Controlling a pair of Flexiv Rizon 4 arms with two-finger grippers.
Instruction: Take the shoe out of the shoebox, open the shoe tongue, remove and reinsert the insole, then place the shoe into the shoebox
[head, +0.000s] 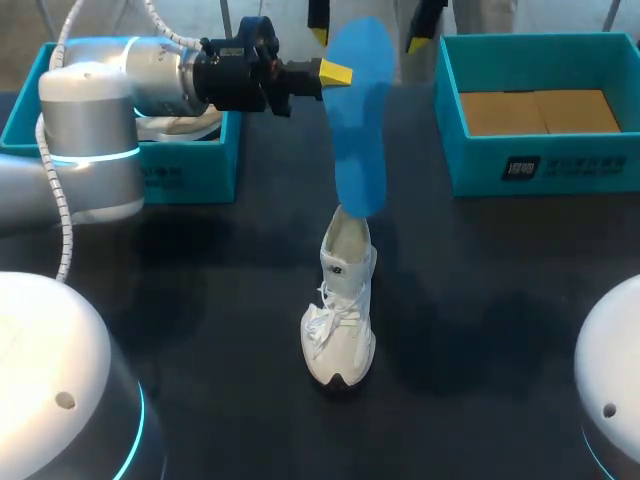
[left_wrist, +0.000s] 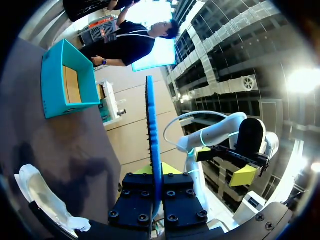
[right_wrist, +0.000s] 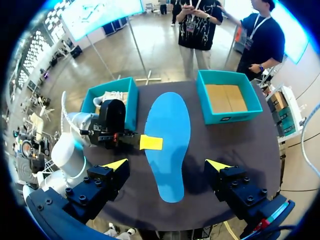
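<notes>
- Left gripper (head: 338, 73): one, on the arm that enters from the left, held high over the far middle of the table (head: 200, 300). Its two fingers are clamped on the insole, one pad on each flat face, at the insole's side edge.
- Insole (head: 360, 120): one, blue, held about level with one end far and the other near. The left wrist view shows it edge-on between the pads. It is well above the shoe and does not touch it.
- Shoe (head: 340, 310): one, white and laced, standing on its sole at the middle of the table. The toe points to the near edge and the heel to the far edge. It is outside both boxes and no gripper touches it.
- Right gripper (right_wrist: 166, 164): one, high above the table and looking straight down on it. Its yellow-tipped fingers stand wide apart and hold nothing. The insole and the left gripper lie below, between them.
- Left shoebox (head: 200, 175): one of two teal boxes, at the far left and partly hidden behind the left arm. It holds something white that cannot be made out.
- Right shoebox (head: 470, 160): the second teal box, at the far right, well apart from the shoe. Its brown cardboard floor is exposed.
</notes>
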